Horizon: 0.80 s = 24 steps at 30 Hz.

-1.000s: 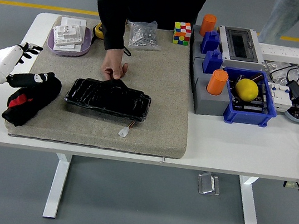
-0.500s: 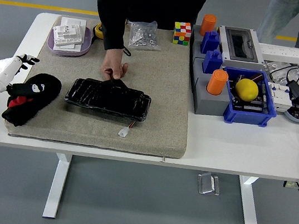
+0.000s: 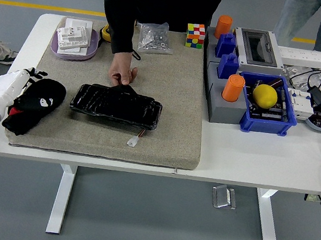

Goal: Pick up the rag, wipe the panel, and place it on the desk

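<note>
Surface: white table (image 3: pixel 245 157) with a beige mat (image 3: pixel 173 116) across its left half, grey floor beyond.
Rag: black rag (image 3: pixel 34 104) with a red patch, bunched on the mat's left edge — resting there, not lifted.
Panel: black panel (image 3: pixel 116 104) mid-mat, well right of the rag; a person's hand (image 3: pixel 122 73) pins its far edge.
Left hand: left hand (image 3: pixel 16 83) at the table's left edge, touching the rag's left side.
Change: over the last second the hand has slid down and in against the rag — likely the approach to a grasp, so pick-up is barely begun.
Fingers: black fingertips (image 3: pixel 34 72) lie at the rag's upper left; whether they are curled on the cloth I cannot tell.
Right hand: out of view.
</note>
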Available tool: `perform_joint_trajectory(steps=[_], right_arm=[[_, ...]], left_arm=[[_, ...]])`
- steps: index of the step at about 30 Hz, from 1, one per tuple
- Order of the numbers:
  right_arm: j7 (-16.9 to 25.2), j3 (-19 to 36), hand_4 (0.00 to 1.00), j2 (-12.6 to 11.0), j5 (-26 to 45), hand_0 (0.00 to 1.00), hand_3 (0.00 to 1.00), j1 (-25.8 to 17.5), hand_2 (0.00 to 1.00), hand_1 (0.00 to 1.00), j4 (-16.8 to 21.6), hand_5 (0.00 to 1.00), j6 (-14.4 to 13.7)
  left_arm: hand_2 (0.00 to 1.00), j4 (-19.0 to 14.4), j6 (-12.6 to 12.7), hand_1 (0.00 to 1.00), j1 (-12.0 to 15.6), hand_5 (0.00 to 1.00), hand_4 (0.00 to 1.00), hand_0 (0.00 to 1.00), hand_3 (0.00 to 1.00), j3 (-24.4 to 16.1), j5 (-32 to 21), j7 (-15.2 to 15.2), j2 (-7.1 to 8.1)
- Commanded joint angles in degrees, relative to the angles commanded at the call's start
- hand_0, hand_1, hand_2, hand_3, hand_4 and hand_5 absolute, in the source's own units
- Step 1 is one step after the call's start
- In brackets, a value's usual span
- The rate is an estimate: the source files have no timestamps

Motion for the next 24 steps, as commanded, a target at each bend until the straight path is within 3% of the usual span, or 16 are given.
perform_joint_trajectory(steps=[12, 13, 24], right_arm=[[-0.1, 0.0, 0.998, -0.2, 0.0, 0.785, 0.662, -0.1, 0.728, 0.724, 0.1, 0.552, 0.0], [0.0, 0.0, 0.998, -0.2, -0.1, 0.786, 0.663, 0.0, 0.728, 0.724, 0.1, 0.552, 0.0], [0.1, 0.6, 0.998, -0.2, -0.5, 0.786, 0.664, 0.0, 0.728, 0.724, 0.4, 0.552, -0.1]], left_arm=[[0.795, 2.7, 0.6, 0.703, 0.0, 0.485, 0.894, 0.534, 0.804, 0.5, -0.3, -0.4, -1.15], [0.798, 2.9, 0.6, 0.640, 0.0, 0.478, 0.892, 0.474, 0.804, 0.5, -0.2, -0.3, -1.18], [0.799, 3.7, 1.1, 0.578, 0.0, 0.462, 0.886, 0.447, 0.803, 0.5, -0.3, -0.4, -1.59]])
